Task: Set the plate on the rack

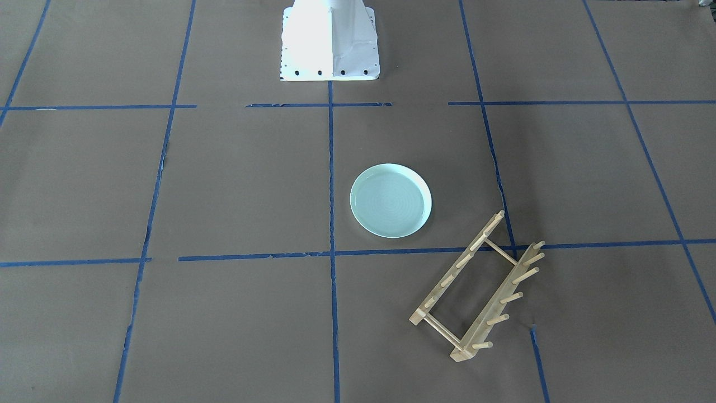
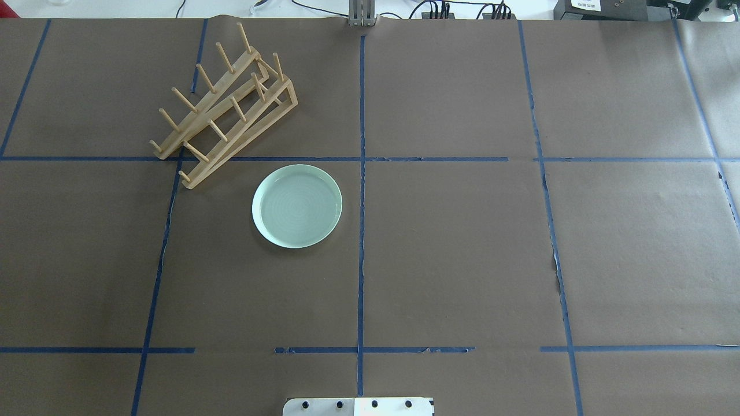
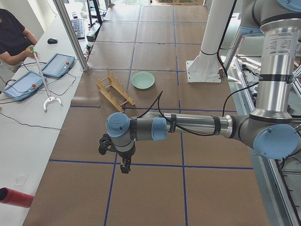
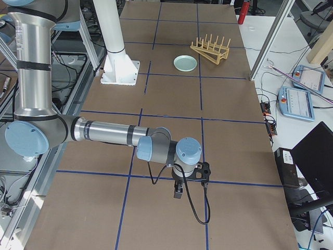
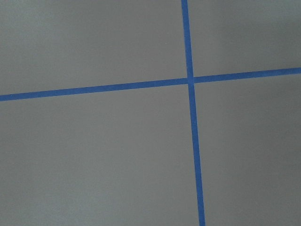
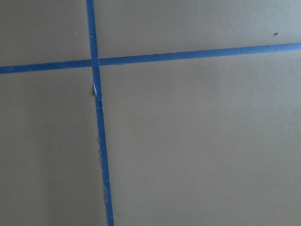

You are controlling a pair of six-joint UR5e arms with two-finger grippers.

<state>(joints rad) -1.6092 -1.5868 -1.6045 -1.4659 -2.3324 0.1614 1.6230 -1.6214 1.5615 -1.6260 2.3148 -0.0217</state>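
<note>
The pale mint-green plate lies flat on the brown paper near the table's middle, also in the overhead view. The light-wood rack stands just beyond it toward the far edge, set at an angle and holding nothing. Both arms are far off, at opposite ends of the table. The left gripper shows only in the left side view and the right gripper only in the right side view, each pointing down above bare paper. I cannot tell whether either is open or shut. Both wrist views show only paper and blue tape.
The white robot base stands at the table's near edge. Blue tape lines grid the paper. Beside the table in the left side view are an operator, tablets and a red cylinder.
</note>
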